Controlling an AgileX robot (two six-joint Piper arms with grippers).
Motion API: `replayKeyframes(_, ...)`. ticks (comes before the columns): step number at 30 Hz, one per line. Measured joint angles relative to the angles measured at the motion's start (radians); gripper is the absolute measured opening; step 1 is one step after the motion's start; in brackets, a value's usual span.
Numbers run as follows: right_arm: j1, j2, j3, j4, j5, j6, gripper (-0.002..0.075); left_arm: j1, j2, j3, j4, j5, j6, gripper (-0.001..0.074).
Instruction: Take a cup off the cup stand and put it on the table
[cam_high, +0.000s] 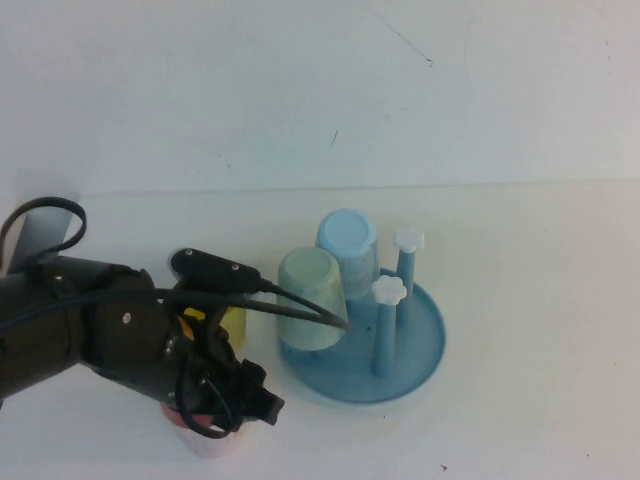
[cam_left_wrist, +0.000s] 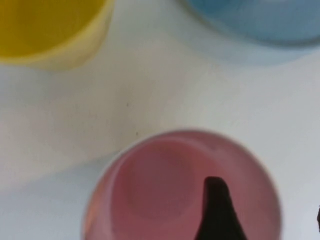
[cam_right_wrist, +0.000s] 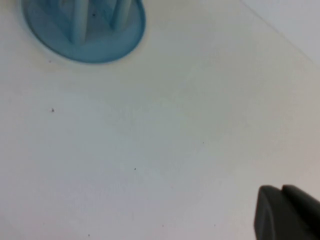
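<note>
Left gripper (cam_high: 215, 400) low over table (cam_high: 520, 300), one finger (cam_left_wrist: 217, 212) inside upright pink cup (cam_left_wrist: 182, 187), mouth up; grip width not visible. Beside it, yellow cup (cam_left_wrist: 50, 27). Farther right, stand (cam_high: 420, 345) holding green cup (cam_high: 312, 298) and blue cup (cam_high: 348, 243). Right gripper (cam_right_wrist: 287, 212) only in wrist view, above bare table; closed, empty.

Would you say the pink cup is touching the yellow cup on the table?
Apart. The left wrist view shows bare table between the pink cup and the yellow cup. The left gripper is at the pink cup; the right gripper hovers over the table.
</note>
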Motion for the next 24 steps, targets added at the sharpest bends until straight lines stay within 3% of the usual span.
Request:
replayKeyframes(7, 0.0, -0.069, 0.096, 0.0, -0.142, 0.004, 0.0002, 0.0, -0.223, 0.0, -0.023, -0.036, 0.0, 0.0394)
replayKeyframes(10, 0.0, -0.119, 0.201, 0.002, -0.218, 0.004, 0.0001, 0.0, -0.343, 0.0, -0.023, -0.04, 0.002, 0.0314)
replayKeyframes(14, 0.0, -0.21, 0.346, 0.016, -0.322, 0.004, 0.0001, 0.0, -0.497, 0.002, -0.023, -0.054, 0.011, 0.0104)
replayKeyframes(16, 0.0, -0.266, 0.419, 0.035, -0.38, 0.004, 0.0001, 0.0, -0.56, 0.002, -0.023, -0.072, 0.011, 0.0043)
replayKeyframes(24, 0.0, -0.393, 0.573, 0.078, -0.45, 0.007, 0.0001, 0.0, -0.694, 0.003, -0.027, -0.087, 0.014, 0.0004)
